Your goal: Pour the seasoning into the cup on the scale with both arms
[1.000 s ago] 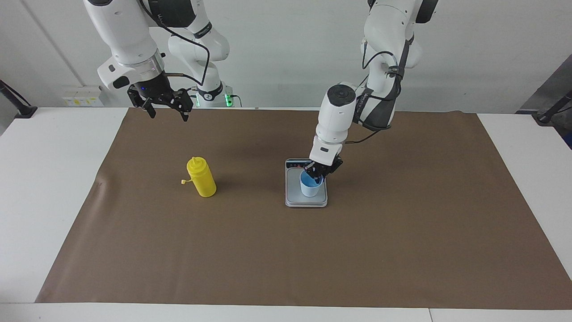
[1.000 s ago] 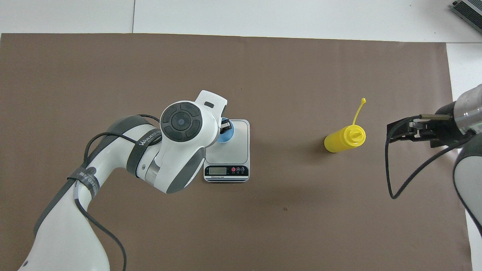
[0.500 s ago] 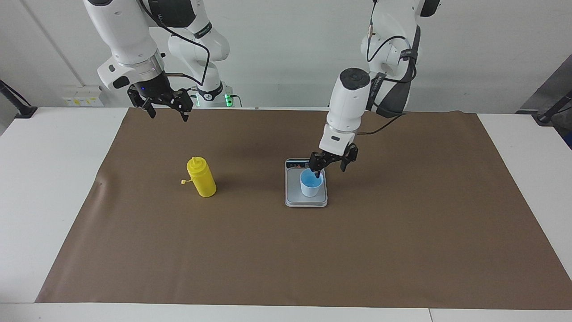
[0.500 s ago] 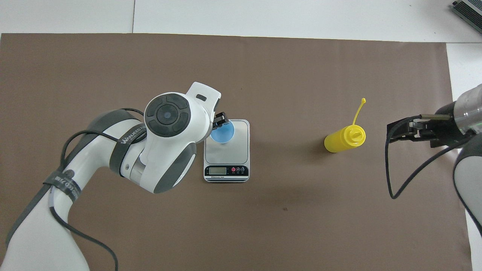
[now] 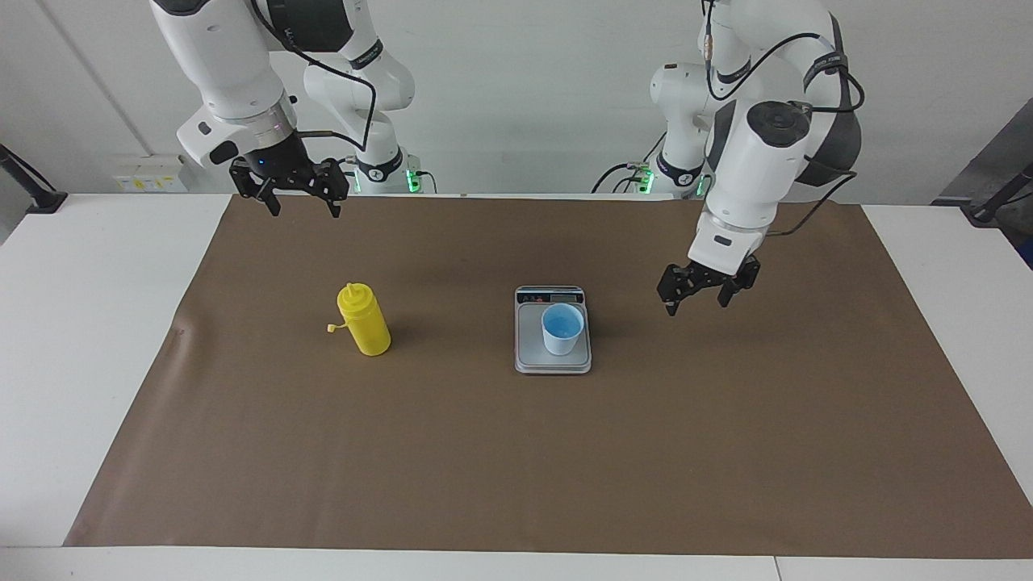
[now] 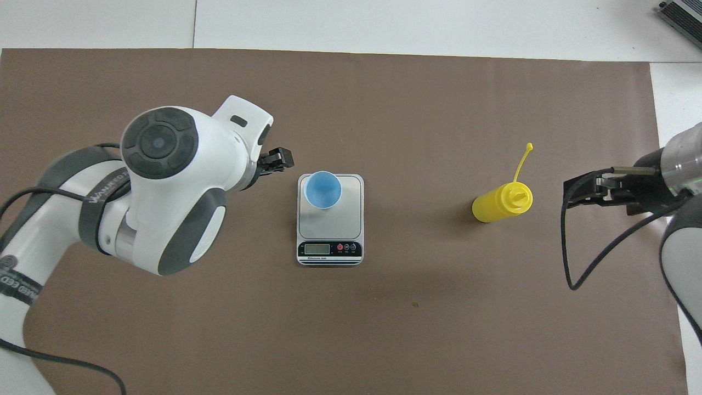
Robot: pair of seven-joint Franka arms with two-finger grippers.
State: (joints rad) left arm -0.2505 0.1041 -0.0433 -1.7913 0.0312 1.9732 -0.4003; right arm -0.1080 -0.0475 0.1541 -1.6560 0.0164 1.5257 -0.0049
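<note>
The cup (image 5: pixel 562 328) stands upright on the scale (image 5: pixel 528 355), at the corner of the plate toward the left arm's end and away from the display strip, and nothing touches it. The left gripper (image 5: pixel 697 295) hangs in the air over bare brown mat (image 5: pixel 516 468) beside the scale, jaws spread wide and empty. The seasoning bottle (image 5: pixel 364 320) stands upright on the surface well apart from the scale, toward the right arm's end, its cap dangling on its tether. The right gripper (image 5: pixel 299 197) hovers above the mat's edge, closer to the robots than the bottle, jaws open with nothing in them. The step in hand looks like fetching the bottle: the right arm would do best to come down on the body below the rounded shoulder, squarely, so the bottle does not tip, and to keep the nozzle clear for pouring. The facing view shows how high each gripper rides and the gap between their fingertips; the overhead view gives the scale's display and buttons and the cup's bright inside, which looks empty, but hides most of the left gripper under its own wrist
</note>
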